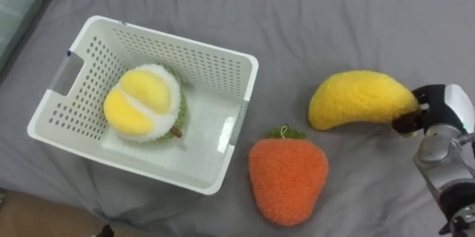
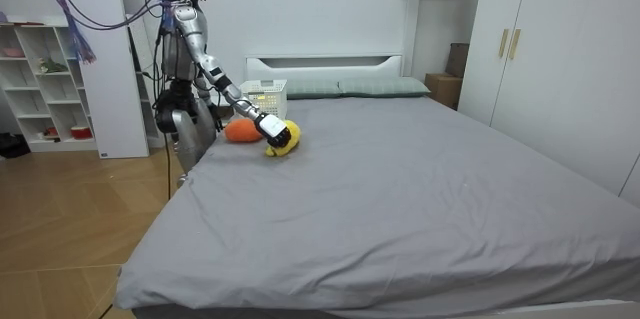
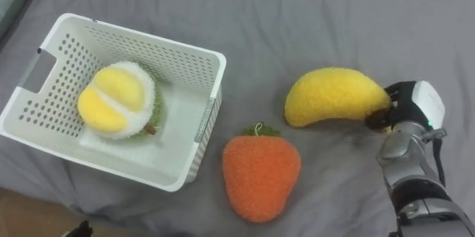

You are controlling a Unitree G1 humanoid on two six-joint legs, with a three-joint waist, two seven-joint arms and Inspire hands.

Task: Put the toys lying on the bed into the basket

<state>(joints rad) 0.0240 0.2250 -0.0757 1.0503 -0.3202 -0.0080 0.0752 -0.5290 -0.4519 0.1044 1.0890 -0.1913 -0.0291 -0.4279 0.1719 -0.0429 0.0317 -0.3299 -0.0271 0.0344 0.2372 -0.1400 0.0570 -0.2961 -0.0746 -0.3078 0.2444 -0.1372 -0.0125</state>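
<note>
Bed: a wrinkled grey sheet covers the bed, which carries everything.
Basket: a white perforated basket stands on the sheet at the left, with a yellow, white and green plush toy inside it.
Orange toy: an orange plush toy with a green top lies on the sheet just beside the basket's near right corner.
Yellow toy: a yellow plush toy lies on the sheet, right of the basket and just above the orange one.
Right hand: the right hand is at the yellow toy's right end, its dark fingers curled on the tip.
Room: the robot stands at the bed's side on the room view's left, with its right arm stretched out over the sheet. A white shelf stands behind it, a wardrobe on the room view's right, and the floor is wooden.
Hidden: the fingers cover the toy's tip, and the right forearm is cut off by the picture's edge.
</note>
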